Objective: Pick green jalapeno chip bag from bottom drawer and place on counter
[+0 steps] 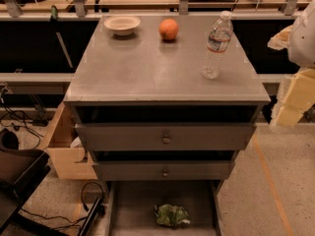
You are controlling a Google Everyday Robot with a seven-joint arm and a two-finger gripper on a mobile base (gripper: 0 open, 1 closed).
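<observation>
Bag is lying crumpled on the drawer floor, near the front. Gripper is hanging at the right edge beside the counter, well apart from the bag; open or closed, can't tell. Best approach: descending from above, clearing upper drawers, pinching a raised crinkle.

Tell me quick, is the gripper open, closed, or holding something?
Gripper: at the right edge, beside the counter; open or closed cannot be told. The green jalapeno chip bag lies in the bottom drawer.
</observation>
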